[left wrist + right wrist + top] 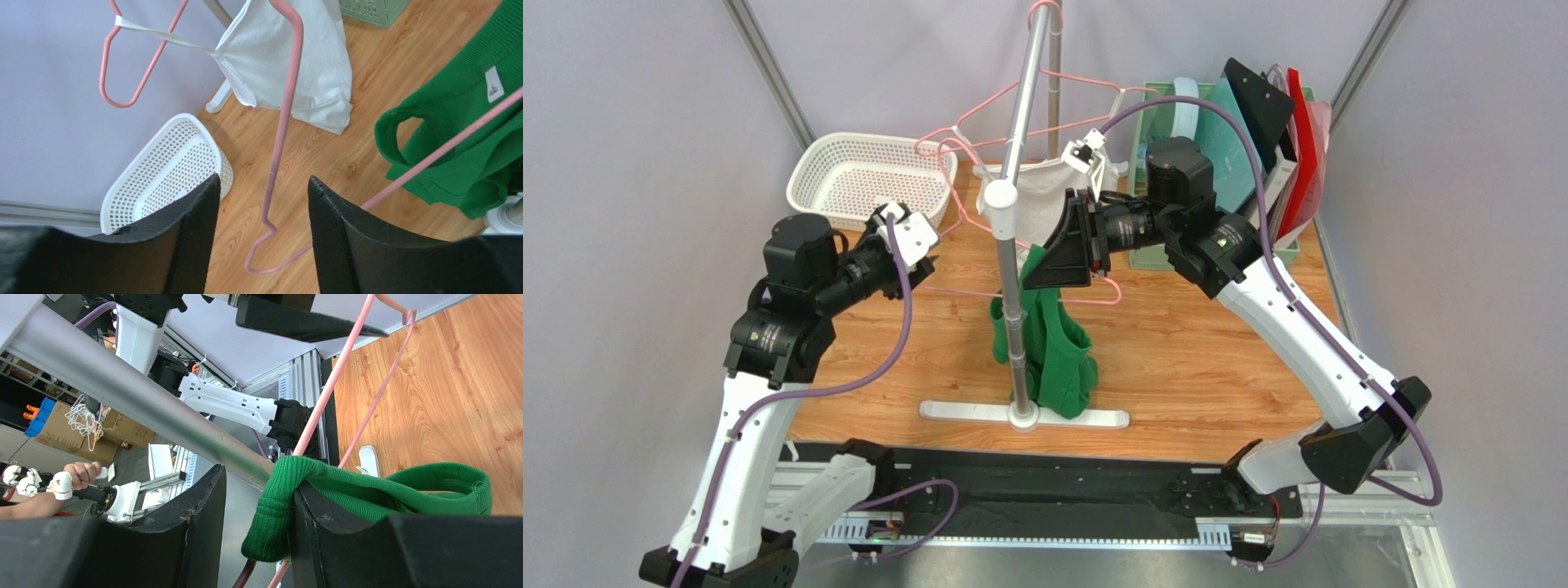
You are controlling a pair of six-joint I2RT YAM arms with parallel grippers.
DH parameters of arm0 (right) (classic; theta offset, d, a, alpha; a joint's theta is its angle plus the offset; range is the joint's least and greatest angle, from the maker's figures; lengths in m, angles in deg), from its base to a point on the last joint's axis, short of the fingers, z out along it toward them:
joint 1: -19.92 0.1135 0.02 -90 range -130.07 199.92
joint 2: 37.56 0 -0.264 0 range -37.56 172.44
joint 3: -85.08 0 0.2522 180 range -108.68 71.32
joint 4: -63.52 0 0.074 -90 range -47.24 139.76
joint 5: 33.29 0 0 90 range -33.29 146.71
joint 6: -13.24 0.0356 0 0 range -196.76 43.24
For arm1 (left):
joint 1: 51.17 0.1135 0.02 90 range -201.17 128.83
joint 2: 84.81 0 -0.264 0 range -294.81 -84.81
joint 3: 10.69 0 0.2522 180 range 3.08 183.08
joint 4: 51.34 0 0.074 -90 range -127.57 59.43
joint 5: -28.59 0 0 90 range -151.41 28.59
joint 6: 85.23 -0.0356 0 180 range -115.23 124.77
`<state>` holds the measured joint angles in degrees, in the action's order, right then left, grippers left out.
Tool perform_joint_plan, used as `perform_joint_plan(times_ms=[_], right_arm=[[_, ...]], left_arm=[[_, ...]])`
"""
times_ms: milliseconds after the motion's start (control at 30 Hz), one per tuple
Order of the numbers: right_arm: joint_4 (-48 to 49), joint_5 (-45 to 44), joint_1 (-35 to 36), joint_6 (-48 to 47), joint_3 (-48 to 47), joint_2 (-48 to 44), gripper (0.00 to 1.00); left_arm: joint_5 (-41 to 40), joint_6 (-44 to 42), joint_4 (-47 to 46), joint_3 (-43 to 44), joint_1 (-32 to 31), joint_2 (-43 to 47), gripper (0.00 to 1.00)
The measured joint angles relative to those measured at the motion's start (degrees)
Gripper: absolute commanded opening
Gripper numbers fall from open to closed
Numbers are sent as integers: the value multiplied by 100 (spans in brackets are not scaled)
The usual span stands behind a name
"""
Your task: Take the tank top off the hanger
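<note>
A green knitted tank top (1057,343) hangs on a pink wire hanger (1109,294) against the metal stand pole (1014,245). My right gripper (1048,251) is open at its shoulder. In the right wrist view (258,484) a green strap (288,502) lies over the inner edge of one finger (319,527), beside the hanger wire (331,386) and the pole (141,398). My left gripper (918,235) is open and empty to the left of the pole. In its wrist view (261,190) the hanger's corner (270,245) shows between the fingers, lower down, with the green top (466,147) at right.
A white garment (1044,190) hangs on another pink hanger (959,129) farther back on the stand; it also shows in the left wrist view (294,55). A white perforated basket (860,172) stands back left, a green crate (1161,104) with flat items back right. The stand's base (1075,417) lies near the front.
</note>
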<state>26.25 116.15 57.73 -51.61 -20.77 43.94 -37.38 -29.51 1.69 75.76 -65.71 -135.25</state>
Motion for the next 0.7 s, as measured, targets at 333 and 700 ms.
perform_joint_plan(times_ms=[333, 700], right_arm=[[4, 55, 94, 15, -22, 72, 0], [48, 114, 129, 70, -22, 92, 0]], left_arm=[[-205, -22, -273, 2, -173, -365, 41], [-417, -195, -293, 76, -385, -437, 0]])
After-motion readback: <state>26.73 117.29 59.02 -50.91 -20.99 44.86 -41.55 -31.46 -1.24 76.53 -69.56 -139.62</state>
